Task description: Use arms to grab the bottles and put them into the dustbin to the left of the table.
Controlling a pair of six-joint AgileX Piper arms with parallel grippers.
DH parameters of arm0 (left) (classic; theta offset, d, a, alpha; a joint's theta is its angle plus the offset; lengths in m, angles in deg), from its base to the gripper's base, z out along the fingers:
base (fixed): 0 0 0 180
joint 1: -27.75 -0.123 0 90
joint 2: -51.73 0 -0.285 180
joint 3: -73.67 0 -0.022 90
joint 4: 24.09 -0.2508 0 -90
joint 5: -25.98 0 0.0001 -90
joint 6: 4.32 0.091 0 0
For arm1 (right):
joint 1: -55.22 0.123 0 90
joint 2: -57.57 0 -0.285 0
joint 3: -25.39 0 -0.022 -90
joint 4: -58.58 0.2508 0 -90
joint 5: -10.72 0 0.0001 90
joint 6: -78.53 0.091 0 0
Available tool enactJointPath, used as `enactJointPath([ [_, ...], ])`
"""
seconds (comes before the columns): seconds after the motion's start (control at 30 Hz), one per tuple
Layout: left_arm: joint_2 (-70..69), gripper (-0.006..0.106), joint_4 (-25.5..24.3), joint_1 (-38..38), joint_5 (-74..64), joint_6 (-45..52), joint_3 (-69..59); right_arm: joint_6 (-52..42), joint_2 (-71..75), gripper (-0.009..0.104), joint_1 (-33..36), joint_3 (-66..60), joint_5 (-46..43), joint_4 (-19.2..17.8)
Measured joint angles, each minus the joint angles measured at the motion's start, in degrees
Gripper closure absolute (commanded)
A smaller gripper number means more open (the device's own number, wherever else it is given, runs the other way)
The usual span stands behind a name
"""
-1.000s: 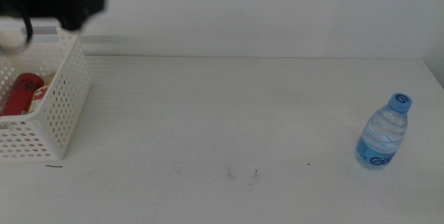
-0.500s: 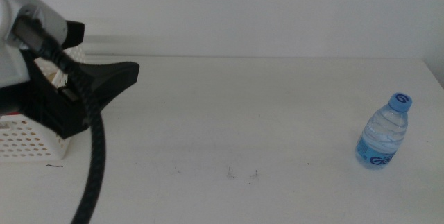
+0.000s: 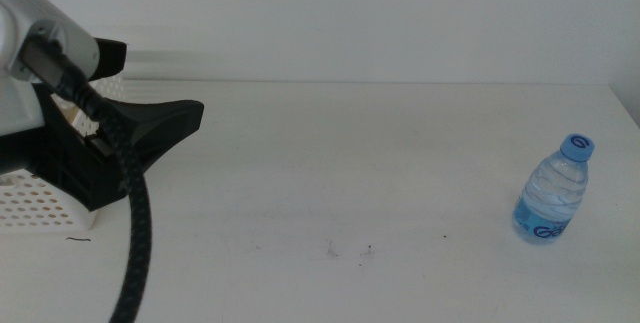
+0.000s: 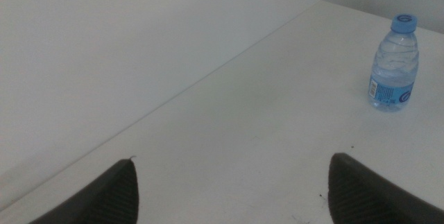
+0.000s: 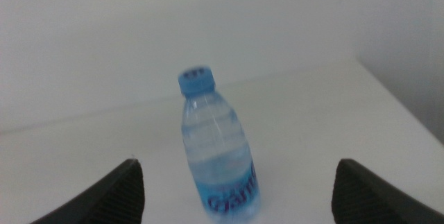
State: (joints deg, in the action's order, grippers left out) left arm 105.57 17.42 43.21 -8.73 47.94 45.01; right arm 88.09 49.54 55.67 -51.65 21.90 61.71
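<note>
Right pincer (image 5: pixel 232 196), spread wide, faces the bottle (image 5: pixel 218 151) to grab it; left pincer (image 4: pixel 229 189), released, hangs beside the dustbin (image 3: pixel 40 203).

Left arm (image 3: pixel 70 133): at the table's left side, jaws spread wide. Right gripper (image 5: pixel 236 182): jaws wide apart.

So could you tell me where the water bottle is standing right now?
In the middle view the water bottle stands upright near the table's right edge, far from the dustbin; the open right gripper faces it.
</note>
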Motion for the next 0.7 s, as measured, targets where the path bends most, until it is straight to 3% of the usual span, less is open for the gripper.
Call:
enactJointPath([
  [0.23, 0.0, 0.007, -0.21, 0.0, 0.0, 0.0, 0.0, 0.0, -0.89, 0.015, 0.0, 0.0, -12.39, -5.84],
  [0.43, 0.0, 0.007, -0.21, 0.0, 0.11, 0.0, 0.0, -2.8, -13.32, 0.015, 0.0, 0.0, -18.24, -6.72],
  [0.7, 0.0, 0.007, -0.21, 0.0, 0.11, 0.0, 0.0, -0.13, -26.17, 0.015, 0.0, 0.0, -37.65, -6.85],
])
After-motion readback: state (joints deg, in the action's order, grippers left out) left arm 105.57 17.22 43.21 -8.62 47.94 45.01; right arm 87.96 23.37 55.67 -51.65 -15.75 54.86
